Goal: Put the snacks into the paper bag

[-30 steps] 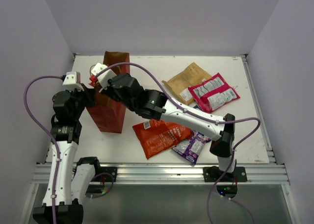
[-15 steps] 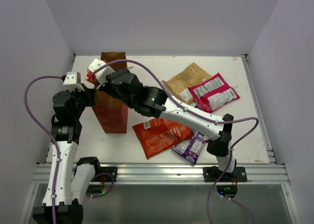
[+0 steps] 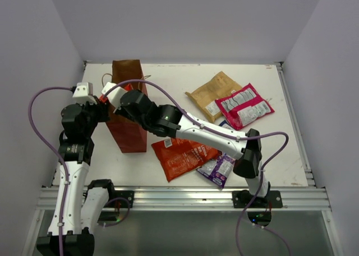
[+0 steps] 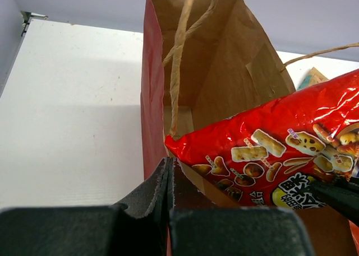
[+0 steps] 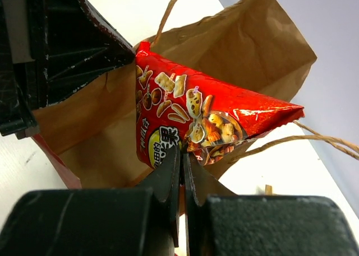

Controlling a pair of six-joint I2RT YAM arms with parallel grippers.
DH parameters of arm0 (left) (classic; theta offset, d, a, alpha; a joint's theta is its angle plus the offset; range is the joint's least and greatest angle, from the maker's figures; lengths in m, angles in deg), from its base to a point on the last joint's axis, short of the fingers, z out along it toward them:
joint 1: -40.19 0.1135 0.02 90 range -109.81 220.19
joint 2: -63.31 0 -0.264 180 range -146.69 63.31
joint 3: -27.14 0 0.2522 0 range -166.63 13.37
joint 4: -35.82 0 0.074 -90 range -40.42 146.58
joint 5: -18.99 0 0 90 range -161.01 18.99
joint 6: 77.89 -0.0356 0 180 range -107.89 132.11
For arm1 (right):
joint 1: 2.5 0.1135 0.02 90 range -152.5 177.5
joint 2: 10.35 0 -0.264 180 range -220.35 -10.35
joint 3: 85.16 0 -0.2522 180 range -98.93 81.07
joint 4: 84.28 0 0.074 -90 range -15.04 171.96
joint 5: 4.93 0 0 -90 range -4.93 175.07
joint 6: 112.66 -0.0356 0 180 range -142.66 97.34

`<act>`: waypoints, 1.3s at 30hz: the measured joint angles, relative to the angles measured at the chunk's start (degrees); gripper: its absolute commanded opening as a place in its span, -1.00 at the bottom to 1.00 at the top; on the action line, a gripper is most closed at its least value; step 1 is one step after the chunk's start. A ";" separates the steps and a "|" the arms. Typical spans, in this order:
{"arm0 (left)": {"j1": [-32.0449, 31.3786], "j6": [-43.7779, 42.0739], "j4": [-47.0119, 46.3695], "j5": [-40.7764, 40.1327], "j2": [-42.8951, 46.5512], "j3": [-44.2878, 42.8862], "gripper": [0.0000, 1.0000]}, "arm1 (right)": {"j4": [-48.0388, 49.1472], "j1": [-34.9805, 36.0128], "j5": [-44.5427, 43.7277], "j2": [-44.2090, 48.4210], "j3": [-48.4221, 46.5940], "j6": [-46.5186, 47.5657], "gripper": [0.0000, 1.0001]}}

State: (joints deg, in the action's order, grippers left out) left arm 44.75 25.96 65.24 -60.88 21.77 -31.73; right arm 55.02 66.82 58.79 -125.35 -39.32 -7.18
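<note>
The paper bag (image 3: pixel 128 134) stands upright at the table's left, red outside, brown kraft inside (image 4: pixel 224 71), mouth open. My left gripper (image 3: pixel 106 109) is shut on the bag's near rim (image 4: pixel 170 163). My right gripper (image 3: pixel 115 96) is shut on the small red triangular snack (image 5: pixel 196 116) and holds it in the bag's mouth. The packet also shows in the left wrist view (image 4: pixel 280 149), above the kraft interior. On the table lie the orange-red (image 3: pixel 182 155), purple-silver (image 3: pixel 219 169), tan-brown (image 3: pixel 213 93) and pink-magenta (image 3: pixel 245 106) packets; a blue-white one (image 3: pixel 224 123) peeks out.
The bag's cord handles (image 4: pixel 179 54) hang over its mouth, one trailing toward the right (image 5: pixel 314 138). The right arm (image 3: pixel 207 133) stretches across the table's middle above the loose packets. Walls close the left, back and right sides.
My right gripper has moved with the red packet, down into the bag's mouth. The bag's top has shifted slightly left. The left gripper keeps its hold.
</note>
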 measured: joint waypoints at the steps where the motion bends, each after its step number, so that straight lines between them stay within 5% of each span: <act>1: -0.11 0.00 0.00 -0.07 0.00 0.00 -1.00 | -0.28 0.00 -0.09 0.02 0.02 0.00 -0.75; 3: -0.20 0.00 -0.04 -0.09 0.00 0.00 -1.00 | -0.98 0.00 -0.20 0.02 0.02 -0.09 -0.19; 4: -0.20 0.00 -0.09 -0.07 0.00 0.00 -1.00 | -1.51 0.00 -0.22 0.02 0.02 -0.35 0.51; 7: -0.24 0.02 -0.13 -0.07 0.04 0.02 -1.00 | -2.60 0.00 -0.15 0.04 0.04 -0.39 0.98; 14: -0.55 0.00 -0.17 -0.20 0.07 0.15 -1.00 | -1.51 0.00 -0.02 5.33 4.22 -0.76 0.98; 22: -0.63 0.00 -1.01 -1.62 0.50 1.31 -1.00 | -0.61 0.02 -6.08 29.79 12.68 -3.52 0.98; 27: -0.76 0.02 -1.05 -2.56 0.68 1.60 -1.00 | 2.10 -4.39 -10.47 44.24 34.40 -10.86 0.98; 34: -0.90 0.02 -1.05 -3.96 0.70 1.62 -1.00 | 2.64 -18.25 -3.04 40.17 60.37 -20.83 0.98; 39: -0.90 0.04 -1.03 -4.42 0.74 1.62 -1.00 | 3.91 -22.01 0.28 39.23 65.68 -23.65 0.98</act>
State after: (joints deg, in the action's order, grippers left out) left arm 43.85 26.00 64.21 -65.29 22.52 -30.11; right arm 58.94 44.81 59.07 -86.11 26.36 -30.83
